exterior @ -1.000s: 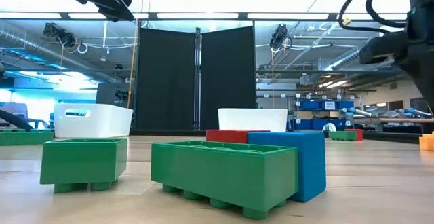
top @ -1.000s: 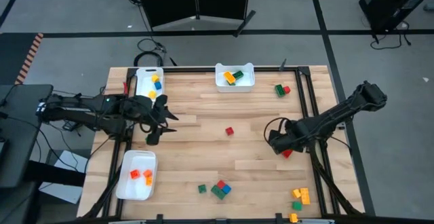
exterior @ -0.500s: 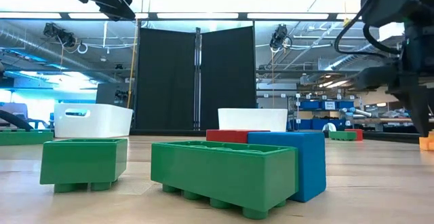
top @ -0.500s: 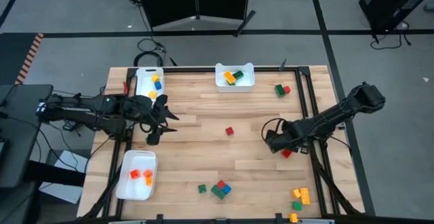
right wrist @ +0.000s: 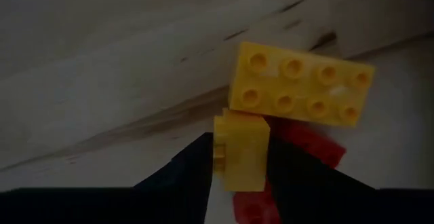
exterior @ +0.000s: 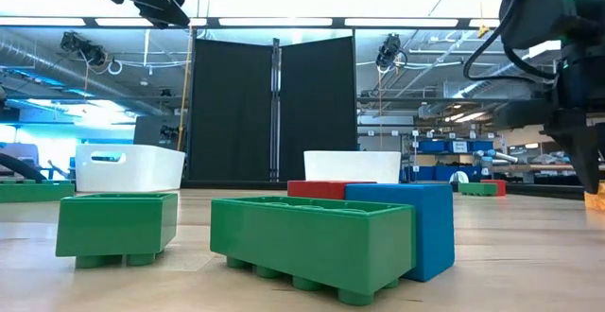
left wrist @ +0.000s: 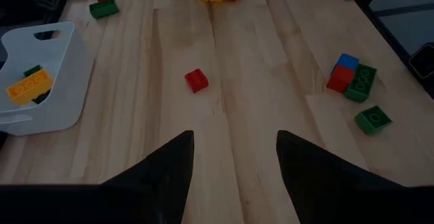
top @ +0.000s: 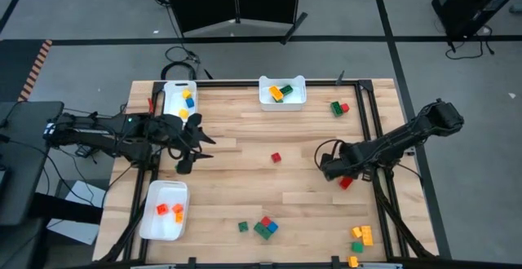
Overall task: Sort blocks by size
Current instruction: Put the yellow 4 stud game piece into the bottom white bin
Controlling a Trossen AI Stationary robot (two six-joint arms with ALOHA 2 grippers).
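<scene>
My right gripper points down at the table's right side, shut on a small yellow block. That block sits against a larger yellow block, with red blocks beneath them. In the high view only a red block shows beside the gripper. My left gripper hangs open above the table's left side, nothing between its fingers. A lone red block lies mid-table. A red, blue and green cluster lies near the front edge. My right gripper pinches the small yellow block by two opposite side faces between its two fingers, coming from above and pointing down. The block is still down among the cluster, against the larger yellow block and over the red ones.
Three white trays hold blocks: far left, far middle, near left. Green and red blocks lie at the far right; orange, yellow and green ones lie at the near right corner. The table frame's rail runs close by.
My right gripper has come down toward the table onto the yellow and red cluster, with a slight shift toward the table's left. The blocks have stayed where they were.
</scene>
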